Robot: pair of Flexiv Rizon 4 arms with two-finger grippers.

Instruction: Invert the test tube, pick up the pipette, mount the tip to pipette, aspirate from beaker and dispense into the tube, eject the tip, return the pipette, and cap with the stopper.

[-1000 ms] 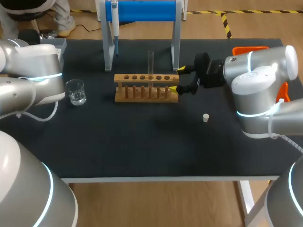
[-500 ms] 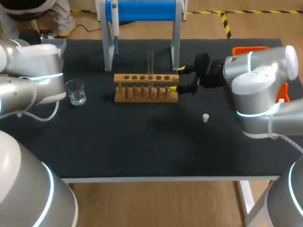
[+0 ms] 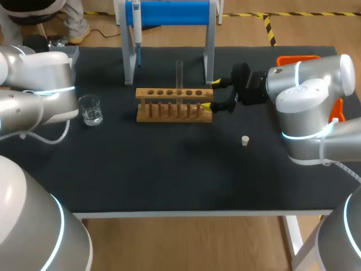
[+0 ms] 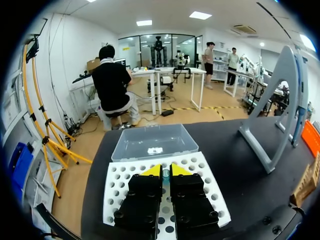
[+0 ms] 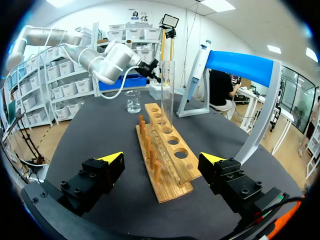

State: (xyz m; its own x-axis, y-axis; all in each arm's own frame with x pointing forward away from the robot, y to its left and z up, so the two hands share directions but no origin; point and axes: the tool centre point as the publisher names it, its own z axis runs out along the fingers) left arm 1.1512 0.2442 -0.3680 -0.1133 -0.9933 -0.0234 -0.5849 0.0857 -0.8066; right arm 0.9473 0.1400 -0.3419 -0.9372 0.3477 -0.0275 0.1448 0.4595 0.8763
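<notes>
A clear test tube stands upright in the wooden rack. My right gripper is open, its fingers on either side of the rack's right end. In the right wrist view the rack runs ahead between the open fingers of that gripper, and the tube rises further along it. The pipette hangs on the blue stand. My left gripper is over the white tip rack, shut on a small teal tip. My left arm hides this gripper in the head view.
A glass beaker holding water sits left of the wooden rack. The white stopper lies right of centre on the black mat. An orange item is at the back right. The tip box's clear lid lies open beyond the tips.
</notes>
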